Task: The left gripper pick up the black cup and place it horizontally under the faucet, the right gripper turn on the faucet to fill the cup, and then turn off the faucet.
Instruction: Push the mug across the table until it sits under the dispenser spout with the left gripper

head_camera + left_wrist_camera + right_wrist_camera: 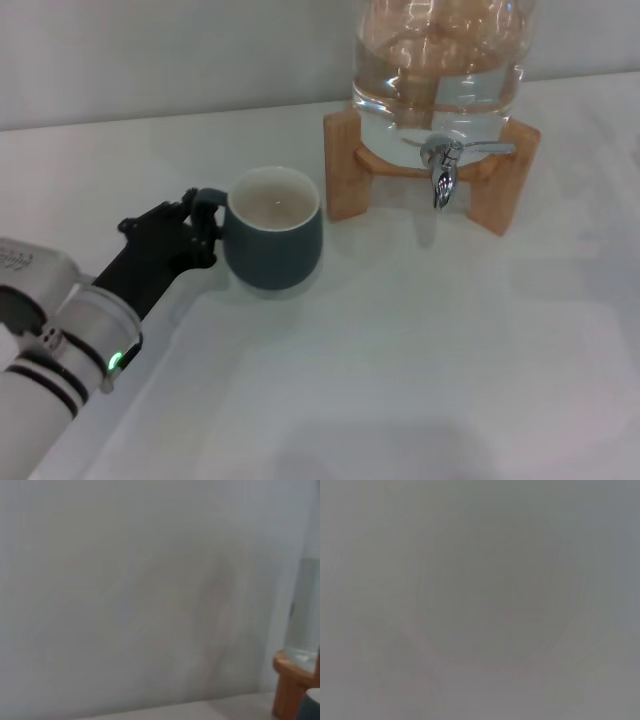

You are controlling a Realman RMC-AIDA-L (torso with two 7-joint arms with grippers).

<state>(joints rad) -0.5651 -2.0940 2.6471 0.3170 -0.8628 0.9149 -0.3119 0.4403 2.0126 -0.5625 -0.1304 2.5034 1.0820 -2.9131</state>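
At the near left, the left gripper (196, 232) has its fingers at the dark teal cup's (273, 230) loop handle; whether they clamp it I cannot tell. The cup is upright, with the white table (420, 340) beneath it, left of the faucet (441, 165), whose spout overhangs open table to admit it. The glass jar (437, 60) is cut off above. The right gripper is unseen.

We see a squat dark teal ceramic cup (273, 234) with a smooth glaze and a cream inside. The small chrome faucet (443, 167) shines like polished metal. A clear glass jar (437, 60) sits glossy on a light wooden stand (347, 165) with a smooth matt finish. The white table (420, 370) looks smooth and matt.
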